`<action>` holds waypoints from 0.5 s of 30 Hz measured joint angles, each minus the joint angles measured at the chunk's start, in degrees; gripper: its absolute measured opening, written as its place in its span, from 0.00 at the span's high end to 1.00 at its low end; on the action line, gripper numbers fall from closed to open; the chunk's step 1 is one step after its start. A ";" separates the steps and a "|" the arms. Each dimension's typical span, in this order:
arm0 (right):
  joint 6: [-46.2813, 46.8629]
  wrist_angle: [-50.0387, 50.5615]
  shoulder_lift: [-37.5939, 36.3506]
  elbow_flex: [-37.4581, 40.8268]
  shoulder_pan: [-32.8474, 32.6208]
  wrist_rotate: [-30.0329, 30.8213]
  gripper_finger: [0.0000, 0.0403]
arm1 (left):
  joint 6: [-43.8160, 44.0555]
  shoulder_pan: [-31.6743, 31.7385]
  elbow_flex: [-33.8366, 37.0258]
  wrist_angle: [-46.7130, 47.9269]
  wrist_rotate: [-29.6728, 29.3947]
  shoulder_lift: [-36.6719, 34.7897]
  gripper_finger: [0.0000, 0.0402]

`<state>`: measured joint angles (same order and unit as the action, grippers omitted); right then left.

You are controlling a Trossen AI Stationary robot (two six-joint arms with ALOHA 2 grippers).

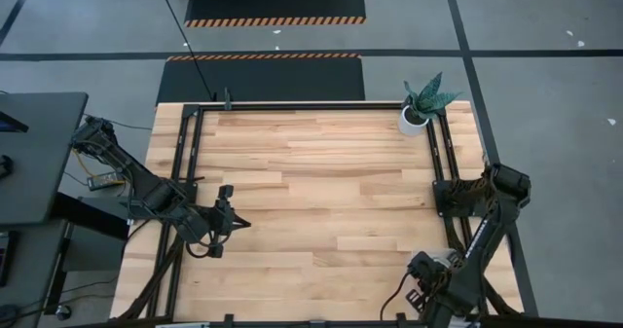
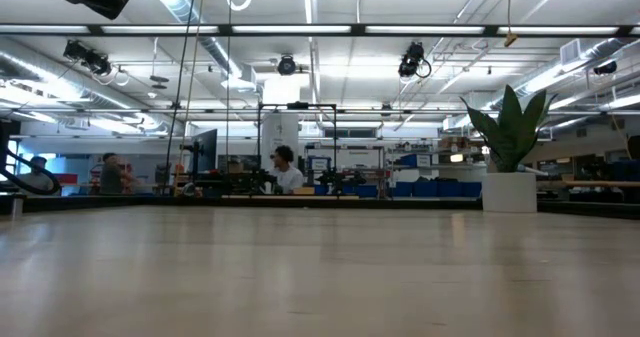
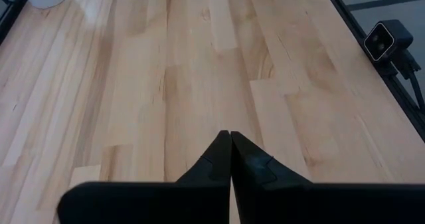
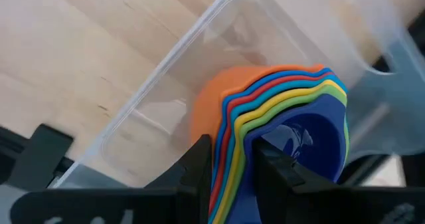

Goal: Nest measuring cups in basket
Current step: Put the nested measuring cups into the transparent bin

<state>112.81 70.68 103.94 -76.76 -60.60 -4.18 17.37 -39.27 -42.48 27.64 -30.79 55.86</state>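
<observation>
Wooden boards make up the counter (image 1: 321, 192), and a white plant pot (image 1: 413, 120) sits at one far corner of it. Most of the counter has nothing on it. The left pincer (image 3: 230, 151) hangs well above the wood, well away from the plant pot on the other side, and its two dark fingers are pressed tight together with nothing between them. The right pincer (image 4: 232, 167) is down at the near corner, on the plant pot's side but a long way from it. It grips the measuring cups (image 4: 279, 117), which sit one inside the other: orange on the outside, then red, blue, yellow and green edges, and a dark blue cup in the middle. The fingers pinch the side of that stack, narrow but not fully closed. The basket (image 4: 199, 58) is clear and lies right behind the stack, and the cups look to be inside its walls or just at them. Its long side runs slantwise past the pincer. The right arm is the near one, so I think it only has to let the stack settle on the basket floor and let go.
</observation>
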 joint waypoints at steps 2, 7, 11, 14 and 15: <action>-0.01 -2.39 0.02 1.92 0.00 -0.01 0.78 | 0.00 0.00 0.00 0.02 0.00 0.00 0.98; -0.04 -4.91 -0.10 4.89 0.00 -0.28 0.78 | 0.00 -0.01 0.00 0.04 0.02 0.00 0.98; -0.03 -4.93 -0.17 5.08 0.07 -0.33 0.78 | 0.00 0.01 0.00 0.12 0.00 -0.02 0.98; -0.01 -5.16 -0.17 5.10 0.07 -0.31 0.78 | 0.02 0.01 0.00 0.13 0.00 0.00 0.98; -0.01 -5.24 -0.15 5.10 0.07 -0.31 0.78 | 0.02 0.01 0.00 0.13 0.00 0.00 0.98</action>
<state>112.79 65.44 103.79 -71.66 -60.53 -4.49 17.39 -39.27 -42.48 27.77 -30.79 55.85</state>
